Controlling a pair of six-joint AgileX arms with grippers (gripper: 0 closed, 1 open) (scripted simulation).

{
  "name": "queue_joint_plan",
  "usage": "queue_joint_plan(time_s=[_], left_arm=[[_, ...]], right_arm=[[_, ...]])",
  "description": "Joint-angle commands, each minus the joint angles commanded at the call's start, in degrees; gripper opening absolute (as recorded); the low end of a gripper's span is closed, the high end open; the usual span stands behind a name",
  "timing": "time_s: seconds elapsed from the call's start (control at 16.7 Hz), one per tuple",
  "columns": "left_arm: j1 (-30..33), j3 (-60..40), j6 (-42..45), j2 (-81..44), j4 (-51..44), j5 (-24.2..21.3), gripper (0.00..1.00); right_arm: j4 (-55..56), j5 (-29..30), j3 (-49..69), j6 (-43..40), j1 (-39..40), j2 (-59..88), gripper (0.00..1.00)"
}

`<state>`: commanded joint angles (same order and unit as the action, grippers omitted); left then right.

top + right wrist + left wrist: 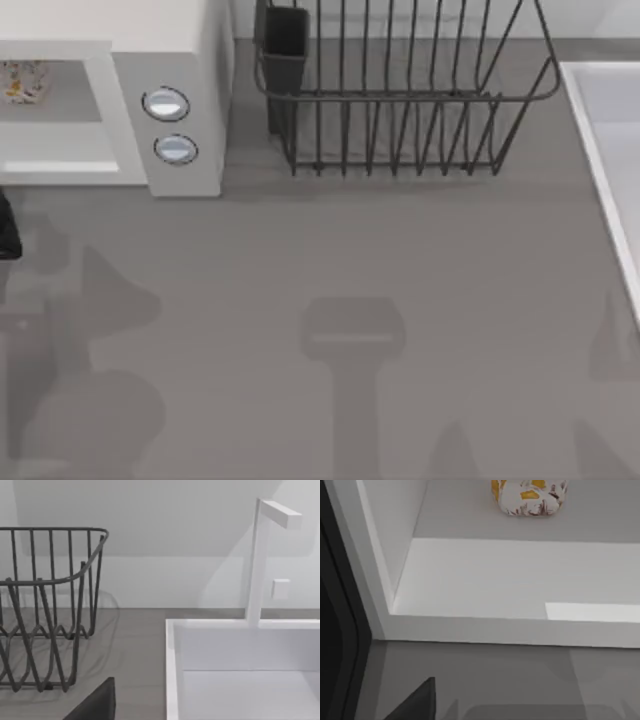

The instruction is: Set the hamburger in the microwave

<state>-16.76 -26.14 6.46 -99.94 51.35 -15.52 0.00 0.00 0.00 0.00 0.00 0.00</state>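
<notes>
Grey cavity of the microwave (pixel 190 60) holds the hamburger (pixel 529 497) upright; gripper states unclear

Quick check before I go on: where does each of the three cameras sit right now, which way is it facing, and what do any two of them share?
Top view: above the table, looking down at the microwave and black wire rack.
Left wrist view: on the left arm, facing the microwave's cavity with the hamburger inside; a dark gripper part at the frame edge.
Right wrist view: on the right arm, facing rack and white sink.
Shared: hamburger in top and left wrist; rack in top and right wrist.
</notes>
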Motion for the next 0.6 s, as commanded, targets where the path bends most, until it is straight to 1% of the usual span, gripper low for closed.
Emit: queue_joint_plan(time_s=[0.36,0.48,0.6], left_arm=[[0.1,-4.4,0.0,14.2,-20.1,0.1,1.0],[0.1,-5.5,0.0,17.5,-23.8,0.1,1.0],[0.1,-5.9,0.0,18.7,-25.0,0.1,1.0]], right_arm=[[0.0,0.0,0.0,0.0,0.0,0.0,1.0],[0.0,0.0,0.0,0.0,0.0,0.0,1.0],[0.0,0.0,0.0,0.0,0.0,0.0,1.0]])
